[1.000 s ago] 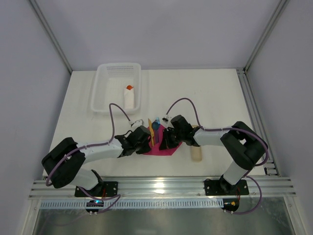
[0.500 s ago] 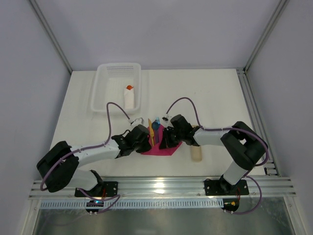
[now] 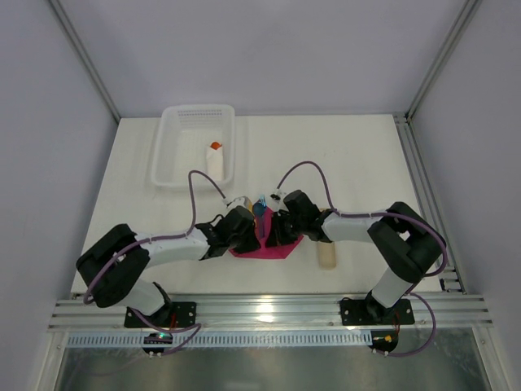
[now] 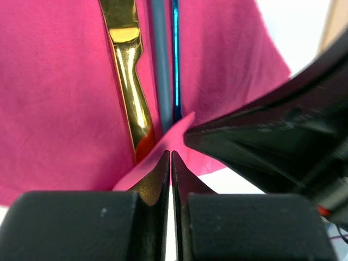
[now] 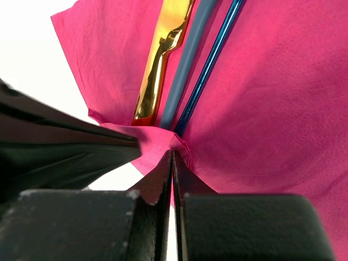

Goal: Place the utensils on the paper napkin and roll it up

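The utensils (image 4: pixel 130 92) lie on the napkin (image 4: pixel 60 109), just ahead of the claws. Left claw (image 4: pixel 171 155) and right claw (image 5: pixel 172 154) pinch its lifted edge tight. Rolling looks only just begun.

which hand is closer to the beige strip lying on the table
Right. The right hand is shut at the napkin on the side nearest the beige strip. The left hand is farther off, on the napkin's other side.

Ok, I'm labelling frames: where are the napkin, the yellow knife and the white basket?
paper napkin (image 4: pixel 54 109), left wrist view, flat pink area left of the knife.
yellow knife (image 4: pixel 130 92), left wrist view, middle of its shiny length.
white basket (image 3: pixel 183 151), top external view, bare floor.
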### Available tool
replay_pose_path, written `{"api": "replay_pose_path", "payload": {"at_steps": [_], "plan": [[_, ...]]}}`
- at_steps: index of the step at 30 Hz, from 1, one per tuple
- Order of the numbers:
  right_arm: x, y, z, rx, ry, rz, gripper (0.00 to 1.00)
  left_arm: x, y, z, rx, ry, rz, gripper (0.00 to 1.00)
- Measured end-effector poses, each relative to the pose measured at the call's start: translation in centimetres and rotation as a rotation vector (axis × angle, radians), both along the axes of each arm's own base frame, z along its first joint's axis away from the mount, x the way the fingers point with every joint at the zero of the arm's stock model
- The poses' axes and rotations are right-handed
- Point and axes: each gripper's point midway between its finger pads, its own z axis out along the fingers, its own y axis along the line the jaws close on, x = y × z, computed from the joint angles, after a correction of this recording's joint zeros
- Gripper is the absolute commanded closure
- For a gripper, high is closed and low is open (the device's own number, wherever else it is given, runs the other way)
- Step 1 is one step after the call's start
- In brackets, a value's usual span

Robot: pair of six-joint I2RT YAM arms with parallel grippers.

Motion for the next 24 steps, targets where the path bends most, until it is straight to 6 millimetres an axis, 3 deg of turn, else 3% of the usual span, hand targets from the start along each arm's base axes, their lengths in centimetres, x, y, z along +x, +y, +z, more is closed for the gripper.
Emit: {"api": "replay_pose_path", "payload": {"at_steps": [4, 7, 15, 21, 24], "plan": [[0.2, -0.3, 0.1, -0.017, -0.003, -0.018, 0.96, 0.0, -0.5, -1.5, 0.013, 0.029, -0.007, 0.99], [0.4, -1.0, 0.6, -0.043, -0.022, -0.048, 0.96, 0.3, -0.9, -1.3, 0.0, 0.021, -0.01, 0.99], [1.8, -3.6, 4.5, -0.074, -0.123, -0.153, 0.95, 0.3, -1.0, -1.2, -0.005, 0.02, -0.013, 0.99], [3.2, -7.3, 3.5, -0.163, -0.093, -0.262, 0.85, 0.2, -1.6, -0.7, -0.023, 0.02, -0.025, 0.99], [4.0, -8.8, 3.1, -0.181, -0.082, -0.306, 0.69, 0.1, -2.0, -0.5, -0.031, 0.02, -0.036, 0.99]]}}
